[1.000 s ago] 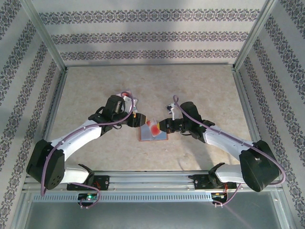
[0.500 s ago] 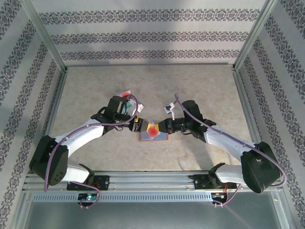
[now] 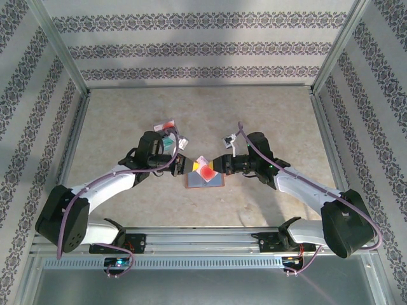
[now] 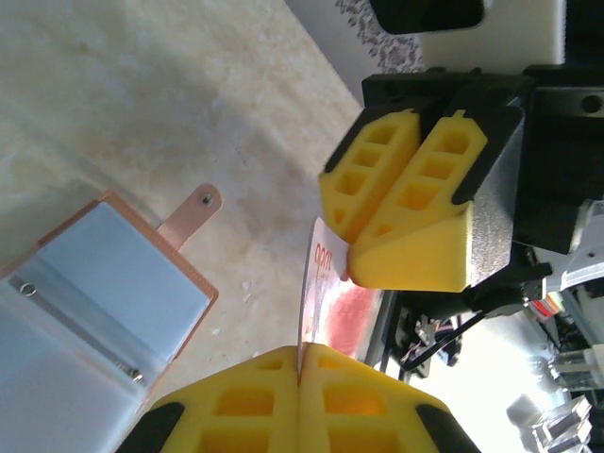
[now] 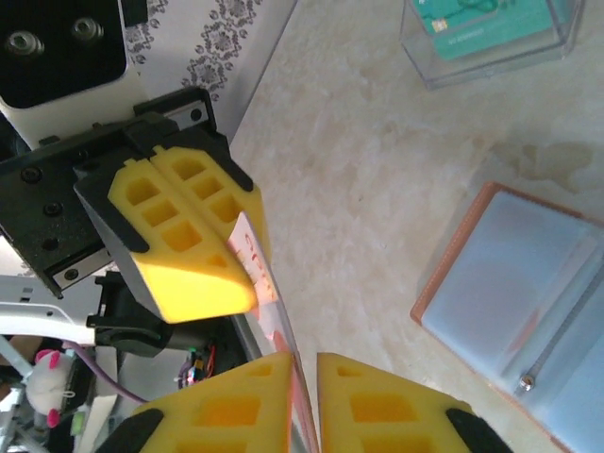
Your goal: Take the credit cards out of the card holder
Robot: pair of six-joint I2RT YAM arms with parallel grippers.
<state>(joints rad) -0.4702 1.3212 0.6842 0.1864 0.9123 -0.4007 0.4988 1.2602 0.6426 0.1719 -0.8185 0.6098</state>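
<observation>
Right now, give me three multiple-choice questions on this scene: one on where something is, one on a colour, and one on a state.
1. Where is the card holder?
A. Lying on the table
B. Lifted in the air
C. Leaning on the back wall

2. What colour is the card held up between the arms?
A. Blue
B. White
C. Mostly red

3. How is the left gripper?
A. Wide open
B. Shut on the card
C. Shut on the card holder

Answers:
1 A: the holder lies open and flat on the tabletop.
2 C: the card's face shows red from above.
3 B: the left wrist view shows the gripper closed on the card's edge.
</observation>
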